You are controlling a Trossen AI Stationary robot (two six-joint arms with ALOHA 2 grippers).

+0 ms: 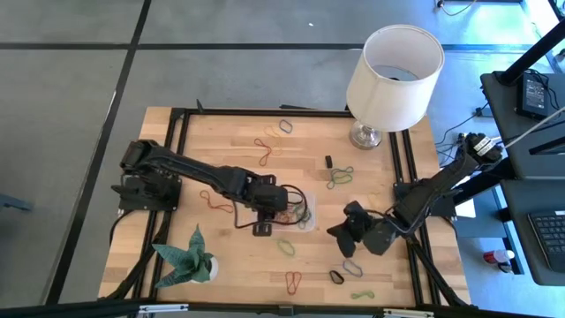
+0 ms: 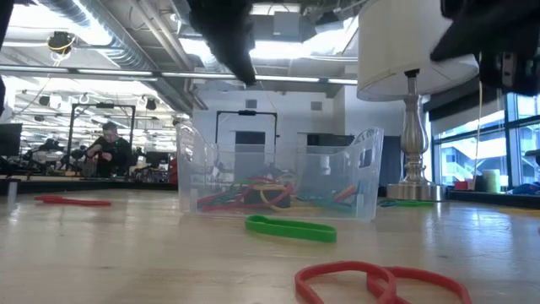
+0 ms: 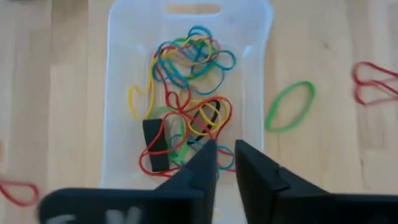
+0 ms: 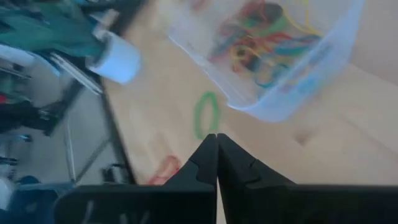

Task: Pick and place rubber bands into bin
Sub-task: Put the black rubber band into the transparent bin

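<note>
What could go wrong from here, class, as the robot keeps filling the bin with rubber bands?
1. The left gripper hangs well above the bin; if it dips, its fingers could snag the tangled bands inside and drag some out.
2. The bin is light and could get nudged.
3. The right gripper is shut with nothing visibly held, so a pick may have missed.

Grey floor [image 1: 71, 106] crossed by dark seams around the wooden table [image 1: 238, 132]. Exposed ducts [image 2: 101, 34] and ceiling lights [image 2: 295, 21] overhead, bright windows [image 2: 460, 152] at one side, a seated person [image 2: 108, 148] among far desks
</note>
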